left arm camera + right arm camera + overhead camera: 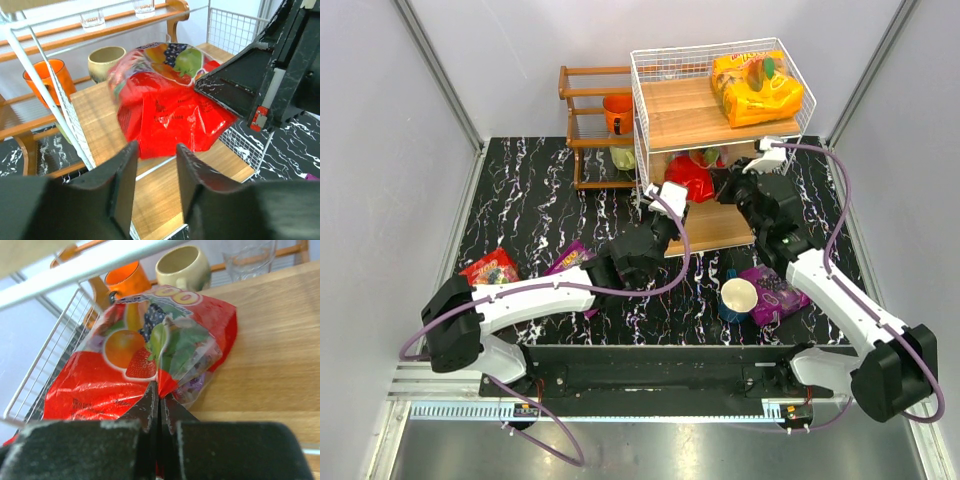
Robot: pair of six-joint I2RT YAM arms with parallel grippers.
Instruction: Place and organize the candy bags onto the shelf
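Observation:
A red candy bag (165, 100) lies on the middle board of the white wire shelf (680, 112). My right gripper (160, 390) is shut on a pinched fold at the bag's right edge. My left gripper (157, 147) stands open just in front of the bag's near edge, with nothing between its fingers. An orange-yellow candy bag (755, 88) rests on the top board. On the table lie another red bag (490, 268), a purple bag (570, 258) partly under my left arm, and a second purple bag (772, 290) near my right arm.
A blue-sided mug stands beside the right purple bag. Left of the shelf is a dark wooden rack (582, 95) holding an orange mug (45, 77), a beige mug (105, 60) and glasses. Grey walls enclose the table.

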